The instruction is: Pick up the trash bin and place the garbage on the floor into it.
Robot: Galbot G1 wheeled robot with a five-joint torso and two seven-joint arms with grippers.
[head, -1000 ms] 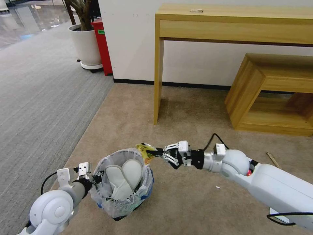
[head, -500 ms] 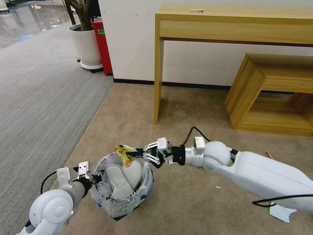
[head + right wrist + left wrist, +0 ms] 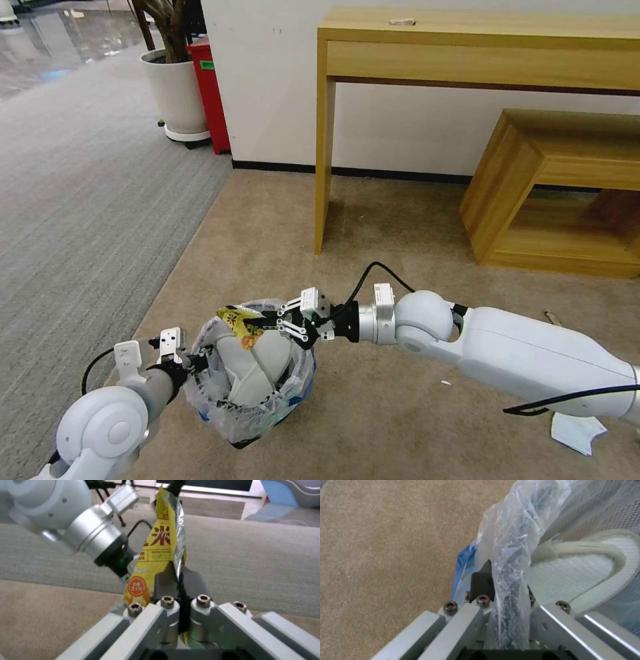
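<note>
Now the right hand (image 3: 257, 323) has carried its yellow snack wrapper (image 3: 239, 321) sideways from beside the trash bin (image 3: 250, 373) to directly above its open mouth; a second ago the wrapper hung at the rim on the robot's right, and half a second ago it was already over the mouth. That suggests the carry is nearly finished and only the release remains for this piece of garbage. The right wrist view shows the hand clenched on the wrapper (image 3: 160, 555), its two dark pads pinching the foil edge, the printed yellow face standing upright between them.

The left hand (image 3: 193, 363) has not shifted: it grips the bin's rim on the robot's left, fingers closed over the crinkled liner bag (image 3: 510, 562), and seems to hold the bin just clear of the beige carpet (image 3: 400, 220), though whether the base touches it I cannot tell.

The bin is small, round and dark, lined with translucent white plastic showing blue patches low on its side. Two white slippers (image 3: 257, 363) already stand inside, insoles up, taking most of the space. A white scrap of paper (image 3: 577, 432) lies on the carpet beneath the right arm, and a wooden stick (image 3: 553, 319) lies farther off.
</note>
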